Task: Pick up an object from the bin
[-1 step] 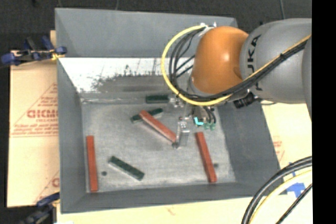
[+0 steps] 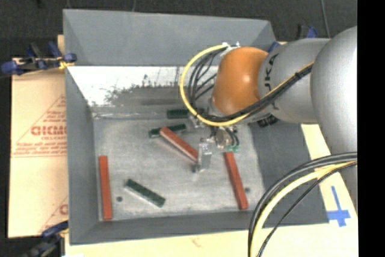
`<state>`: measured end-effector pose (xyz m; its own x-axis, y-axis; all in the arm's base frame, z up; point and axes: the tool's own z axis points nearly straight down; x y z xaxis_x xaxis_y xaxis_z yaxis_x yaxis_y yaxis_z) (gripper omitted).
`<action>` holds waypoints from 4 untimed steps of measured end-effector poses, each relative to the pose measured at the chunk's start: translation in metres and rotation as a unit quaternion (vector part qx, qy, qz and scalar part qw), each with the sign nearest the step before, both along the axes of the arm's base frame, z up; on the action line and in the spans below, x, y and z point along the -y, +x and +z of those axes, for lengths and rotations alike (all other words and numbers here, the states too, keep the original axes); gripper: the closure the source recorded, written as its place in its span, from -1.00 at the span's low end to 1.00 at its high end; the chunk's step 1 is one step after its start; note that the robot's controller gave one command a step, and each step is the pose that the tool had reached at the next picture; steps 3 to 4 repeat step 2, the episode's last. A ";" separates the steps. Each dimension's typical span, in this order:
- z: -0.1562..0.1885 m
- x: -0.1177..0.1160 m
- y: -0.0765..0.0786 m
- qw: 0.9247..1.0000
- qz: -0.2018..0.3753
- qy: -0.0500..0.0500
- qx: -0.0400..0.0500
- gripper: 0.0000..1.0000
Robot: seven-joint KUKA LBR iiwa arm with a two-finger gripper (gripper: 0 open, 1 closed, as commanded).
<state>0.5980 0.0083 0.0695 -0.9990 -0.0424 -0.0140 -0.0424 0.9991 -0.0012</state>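
Observation:
My gripper (image 2: 203, 158) hangs low over the middle of the bin, under the arm's orange cover. Its tip is at the lower right end of a slanted red bar (image 2: 178, 142) that runs from the upper left; whether it touches the bar I cannot tell. A second red bar (image 2: 236, 180) lies just right of the gripper and slants down toward the bin's front right corner. Two small dark green blocks lie to the upper left of the gripper, one (image 2: 163, 129) by the slanted bar's top end and another (image 2: 177, 112) near the back wall.
A third red bar (image 2: 105, 187) lies along the bin's left wall. A dark green block (image 2: 144, 192) rests at the front left of the floor. The arm and its cables cover the bin's back right part.

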 end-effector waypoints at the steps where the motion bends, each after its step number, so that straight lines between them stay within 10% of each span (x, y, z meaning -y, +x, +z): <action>1: 0.003 -0.001 -0.001 1.000 0.000 0.000 -0.003 1.00; 2: 0.141 -0.004 0.035 1.000 -0.009 0.001 0.000 1.00; 4: 0.141 -0.004 0.035 1.000 -0.009 0.001 0.000 1.00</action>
